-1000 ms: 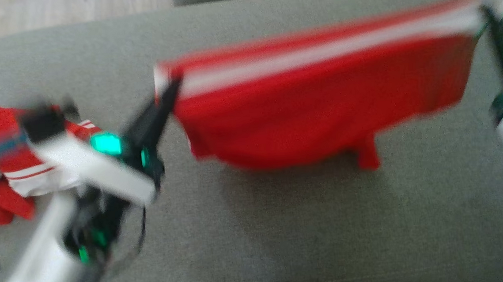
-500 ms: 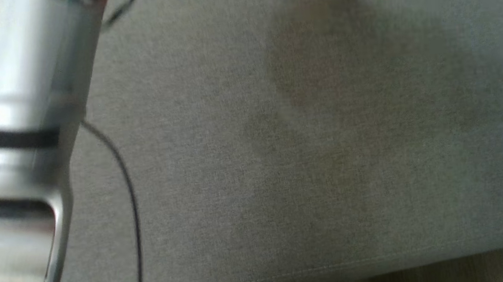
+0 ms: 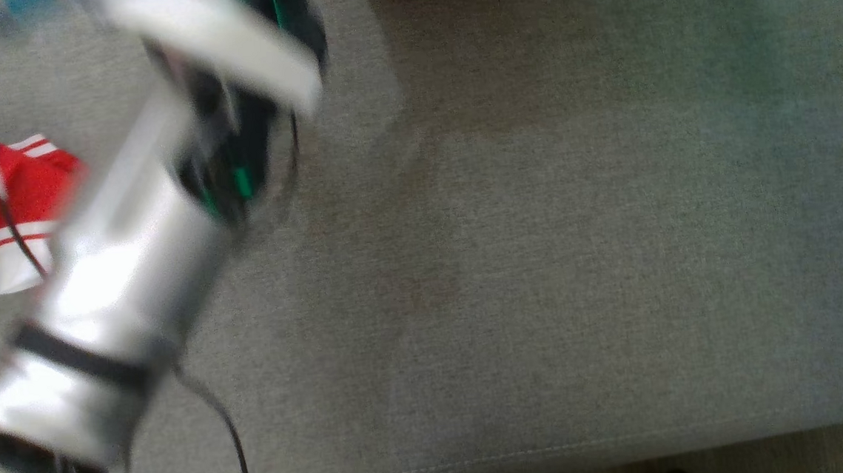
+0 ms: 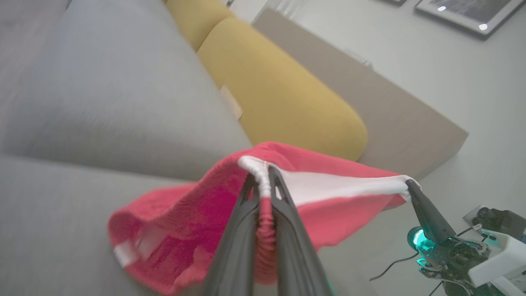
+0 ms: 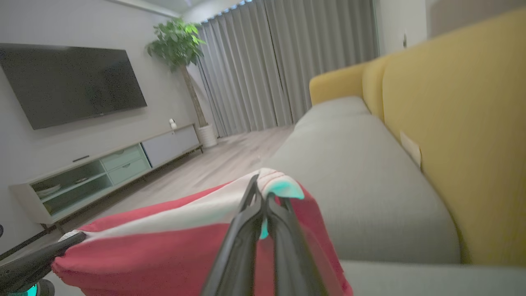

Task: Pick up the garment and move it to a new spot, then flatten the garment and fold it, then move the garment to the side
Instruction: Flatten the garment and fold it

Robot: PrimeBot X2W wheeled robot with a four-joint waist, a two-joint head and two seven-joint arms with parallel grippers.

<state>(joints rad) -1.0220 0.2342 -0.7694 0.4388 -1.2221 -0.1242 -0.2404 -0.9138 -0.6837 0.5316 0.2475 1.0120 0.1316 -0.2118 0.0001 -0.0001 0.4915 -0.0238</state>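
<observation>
Above the grey sofa seat (image 5: 361, 176), before yellow cushions (image 4: 279, 98), the red garment (image 4: 193, 213) is being pinched at its white band by the left end effector (image 4: 263, 174) and the right end effector (image 5: 261, 192); a television (image 5: 70, 82) is being shown on the wall.

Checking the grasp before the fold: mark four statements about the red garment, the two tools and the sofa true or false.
1. The left tool is shut on the white band of the red fabric garment. True.
2. The right tool is open and empty. False: it is shut on the same garment.
3. The garment lies folded on the grey fabric sofa seat. False: it hangs stretched between both tools.
4. The sofa's yellow back cushions stand behind the seat. True.
</observation>
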